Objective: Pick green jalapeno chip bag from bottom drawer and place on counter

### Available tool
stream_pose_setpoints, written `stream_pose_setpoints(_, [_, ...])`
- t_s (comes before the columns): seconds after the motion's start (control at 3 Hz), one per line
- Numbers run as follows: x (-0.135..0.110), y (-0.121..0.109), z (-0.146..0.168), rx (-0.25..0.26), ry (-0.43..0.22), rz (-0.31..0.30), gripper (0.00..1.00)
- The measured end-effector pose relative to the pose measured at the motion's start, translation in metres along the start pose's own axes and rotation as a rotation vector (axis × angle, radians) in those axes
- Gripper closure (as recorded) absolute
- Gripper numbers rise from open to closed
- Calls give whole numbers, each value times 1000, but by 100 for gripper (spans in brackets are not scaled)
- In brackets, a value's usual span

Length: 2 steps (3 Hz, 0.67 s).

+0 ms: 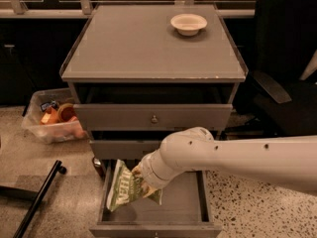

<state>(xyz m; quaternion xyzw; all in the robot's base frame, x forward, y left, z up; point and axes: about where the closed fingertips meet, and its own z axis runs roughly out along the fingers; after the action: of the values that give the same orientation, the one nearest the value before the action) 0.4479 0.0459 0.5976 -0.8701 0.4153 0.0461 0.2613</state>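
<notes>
The green jalapeno chip bag point(120, 188) hangs tilted over the left side of the open bottom drawer point(183, 207), its top edge overlapping the drawer's left wall. My gripper point(137, 178) is at the end of the white arm that reaches in from the right. It is shut on the bag's right edge, well above the drawer floor. The counter point(143, 43) is the grey cabinet top above, well higher than the gripper.
A cream bowl point(188, 23) sits at the back right of the counter. Two knobbed drawers are above the open one. A clear plastic bin point(49, 123) of items stands on the floor at left, beside a black pole point(37, 202). A black chair point(287, 83) is at right.
</notes>
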Motion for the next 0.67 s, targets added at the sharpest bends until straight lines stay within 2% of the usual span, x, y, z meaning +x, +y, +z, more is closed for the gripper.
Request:
stream_pose_setpoints(0.33, [-62,-16,-59,29,-113,-64,100])
stream_pose_setpoints(0.67, [-86,-6,-73,25,-181,-78,100])
